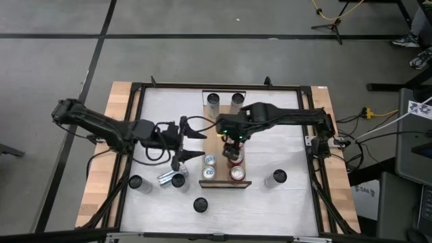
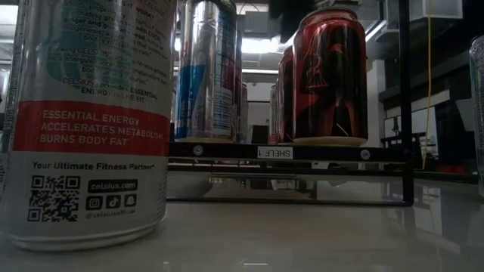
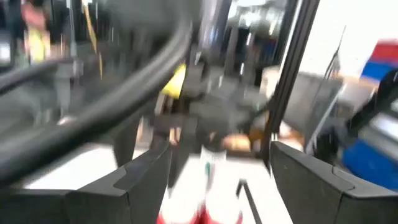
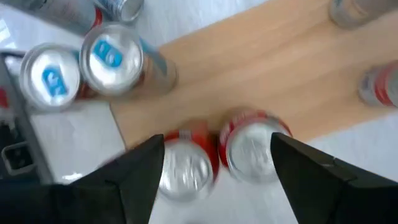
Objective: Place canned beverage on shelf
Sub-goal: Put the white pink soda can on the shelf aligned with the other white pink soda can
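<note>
The shelf [image 1: 226,135] is a long light-brown plank lying on the white table, with its dark lip [image 2: 276,153] at the near end. Two cans [image 1: 213,100] stand at its far end. Two blue-topped cans [image 4: 112,56] and two red cans [image 4: 252,149] stand at its near end. My right gripper [image 4: 217,168] hangs open above the red cans [image 1: 235,165], pointing steeply down and holding nothing. My left gripper [image 1: 202,144] is raised just left of the shelf, level and pointing at it. It is open [image 3: 217,180] and holds nothing.
Loose cans [image 1: 136,182] stand on the table left of the shelf [image 1: 179,180], with one lying on its side [image 1: 165,177]. Another can stands near the front [image 1: 200,204] and one [image 1: 275,177] stands right of the shelf. A black frame [image 1: 138,135] rims the table.
</note>
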`<state>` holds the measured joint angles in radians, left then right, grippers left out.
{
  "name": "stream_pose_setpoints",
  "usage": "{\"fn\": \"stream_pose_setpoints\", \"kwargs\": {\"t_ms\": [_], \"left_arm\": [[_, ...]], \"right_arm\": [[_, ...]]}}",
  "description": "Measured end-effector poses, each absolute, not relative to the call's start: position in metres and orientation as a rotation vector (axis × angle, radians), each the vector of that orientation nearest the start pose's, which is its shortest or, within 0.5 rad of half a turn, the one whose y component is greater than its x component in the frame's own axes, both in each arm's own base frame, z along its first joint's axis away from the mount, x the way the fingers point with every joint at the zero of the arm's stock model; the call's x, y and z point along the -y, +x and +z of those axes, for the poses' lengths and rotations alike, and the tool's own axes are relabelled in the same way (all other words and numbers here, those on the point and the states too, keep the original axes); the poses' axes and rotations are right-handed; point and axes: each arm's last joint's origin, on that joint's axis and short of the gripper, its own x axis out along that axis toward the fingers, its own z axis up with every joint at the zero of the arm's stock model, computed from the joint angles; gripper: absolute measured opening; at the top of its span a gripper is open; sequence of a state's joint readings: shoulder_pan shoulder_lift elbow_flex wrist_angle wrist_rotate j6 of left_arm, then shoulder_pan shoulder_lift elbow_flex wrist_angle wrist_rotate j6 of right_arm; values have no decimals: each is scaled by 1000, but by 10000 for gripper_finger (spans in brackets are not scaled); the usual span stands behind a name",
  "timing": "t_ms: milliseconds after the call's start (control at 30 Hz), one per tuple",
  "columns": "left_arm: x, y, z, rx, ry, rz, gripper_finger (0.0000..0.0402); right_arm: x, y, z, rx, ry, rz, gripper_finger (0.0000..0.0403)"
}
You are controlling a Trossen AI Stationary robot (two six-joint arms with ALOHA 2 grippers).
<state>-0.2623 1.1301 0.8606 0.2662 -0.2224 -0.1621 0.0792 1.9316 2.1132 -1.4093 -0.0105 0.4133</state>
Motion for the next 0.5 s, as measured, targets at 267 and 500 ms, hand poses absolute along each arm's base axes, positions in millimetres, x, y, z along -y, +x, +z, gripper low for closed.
{"fn": "stream_pose_setpoints", "kwargs": {"t_ms": [267, 500], "left_arm": [[57, 225, 369, -219, -245, -48, 266], [62, 210, 377, -307, -393, -169, 266]], "right_arm": [[-27, 335, 402, -1154, 300, -160, 287], [-32, 299, 435, -1043, 192, -152, 287]]}}
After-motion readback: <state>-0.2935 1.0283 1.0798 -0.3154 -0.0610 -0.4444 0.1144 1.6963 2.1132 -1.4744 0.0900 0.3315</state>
